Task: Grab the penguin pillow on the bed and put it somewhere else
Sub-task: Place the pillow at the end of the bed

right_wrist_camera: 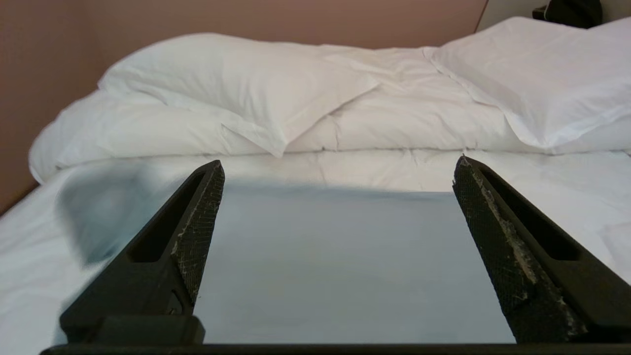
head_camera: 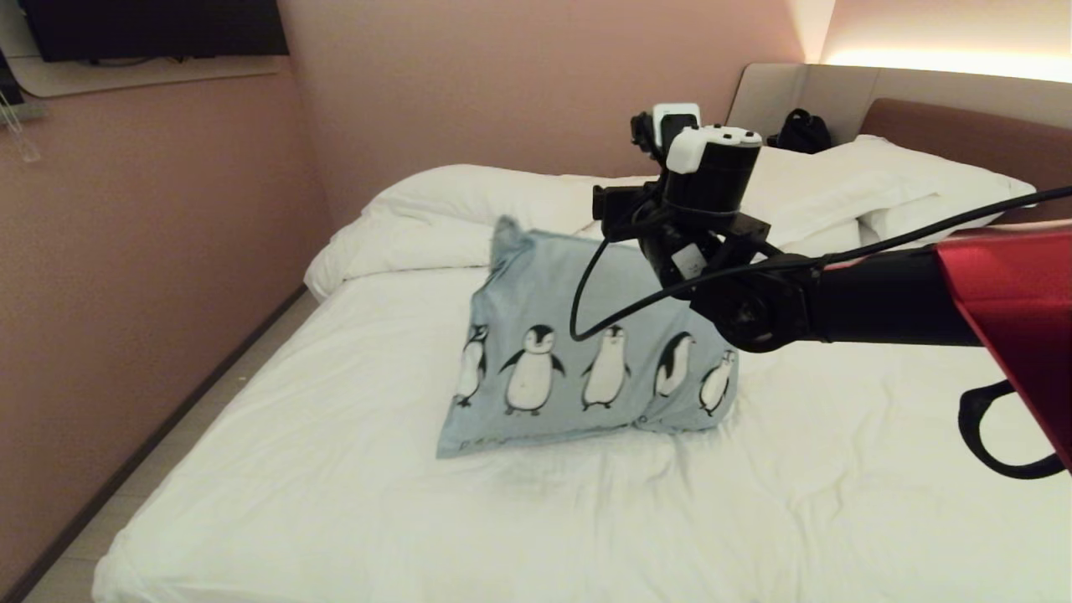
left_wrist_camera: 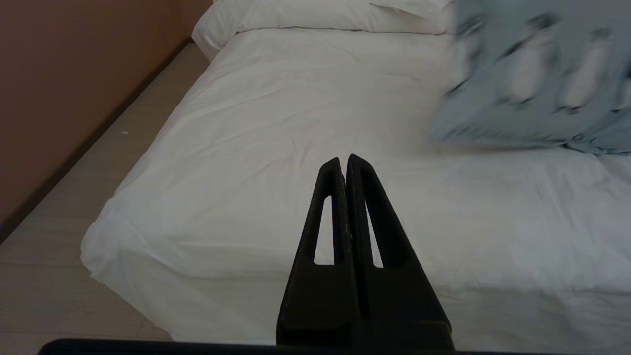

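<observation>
The penguin pillow [head_camera: 569, 360] stands tilted in the middle of the bed [head_camera: 335, 502], its lower edge on the white sheet and its penguin side facing me. My right gripper [head_camera: 662, 218] hovers at the pillow's upper right edge, reaching in from the right. In the right wrist view the right gripper [right_wrist_camera: 339, 162] is open wide, and the pillow's plain blue-grey cloth [right_wrist_camera: 335, 256] fills the space under its spread fingers; I cannot tell whether they touch it. My left gripper [left_wrist_camera: 343, 160] is shut and empty, parked off the foot of the bed, with the pillow [left_wrist_camera: 532, 84] far ahead of it.
White pillows [head_camera: 452, 201] and a folded duvet [head_camera: 837, 193] lie across the head of the bed, before the brown headboard [head_camera: 963, 126]. A black bag [head_camera: 802, 132] sits behind them. A pink wall [head_camera: 167, 251] and a strip of floor [head_camera: 100, 519] run along the bed's left side.
</observation>
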